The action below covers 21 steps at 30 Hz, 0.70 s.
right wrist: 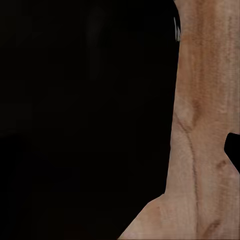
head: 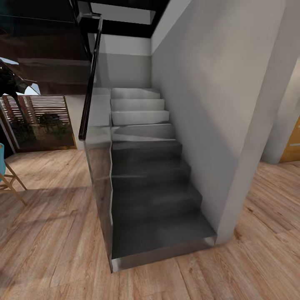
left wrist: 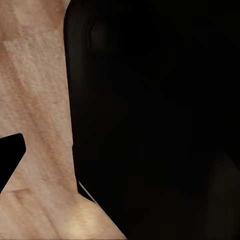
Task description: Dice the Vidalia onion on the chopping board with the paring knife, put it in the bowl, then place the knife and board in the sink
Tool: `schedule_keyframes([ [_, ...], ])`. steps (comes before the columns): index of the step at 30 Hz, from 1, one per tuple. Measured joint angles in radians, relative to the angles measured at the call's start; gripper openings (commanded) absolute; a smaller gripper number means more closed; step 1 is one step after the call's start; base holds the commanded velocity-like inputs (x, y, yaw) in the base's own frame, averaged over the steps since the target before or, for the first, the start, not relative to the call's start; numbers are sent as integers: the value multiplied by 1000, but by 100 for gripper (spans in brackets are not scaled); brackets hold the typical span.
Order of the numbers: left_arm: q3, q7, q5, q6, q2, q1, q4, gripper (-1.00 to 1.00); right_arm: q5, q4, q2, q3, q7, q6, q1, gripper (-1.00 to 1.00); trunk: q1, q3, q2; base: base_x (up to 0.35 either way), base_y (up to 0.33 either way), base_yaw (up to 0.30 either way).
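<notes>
Left wrist view looks down on a large black rounded body (left wrist: 155,115), part of the robot, which covers most of the picture; beside it lies wood-plank floor (left wrist: 40,100), pale brown with visible grain. A small black wedge (left wrist: 10,155) cuts into the floor at one edge; whether it is a finger of the left gripper I cannot tell, so the spread of that gripper cannot be told.

Right wrist view is much the same: a black mass (right wrist: 85,120) across most of the frame, a strip of the same plank floor (right wrist: 205,100) next to it, and a small dark tip (right wrist: 233,150) at the edge. It is too little to say whether the right gripper is wide or narrow.

Head view faces a staircase (head: 150,187). Its lower steps are dark grey, its upper steps pale grey to white, and it climbs away from the camera. A glass balustrade (head: 100,175) with a black handrail (head: 91,83) runs along the stair's left side, and a grey wall (head: 208,104) closes its right side. Plank floor (head: 54,233) spreads around the foot of the stair. At far left stands a chair (head: 8,175) with a blue seat and wooden legs, and behind it a slatted screen (head: 41,116) with dark plants. At far right, past the wall, an orange-brown door (head: 293,141) edge shows.

No thing of the task can be placed from these pictures.
</notes>
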Motion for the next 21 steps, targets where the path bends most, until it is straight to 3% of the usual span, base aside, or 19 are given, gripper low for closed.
schedule_keyframes([
  [8,3,0,-3,-5,10,22,-7,100,0,-23,41,3,-2,0,-2,100,0,0,0,0,0,0],
  [21,3,0,-2,-40,11,23,-8,100,1,-24,48,3,-2,-1,-2,100,0,0,0,0,0,0],
])
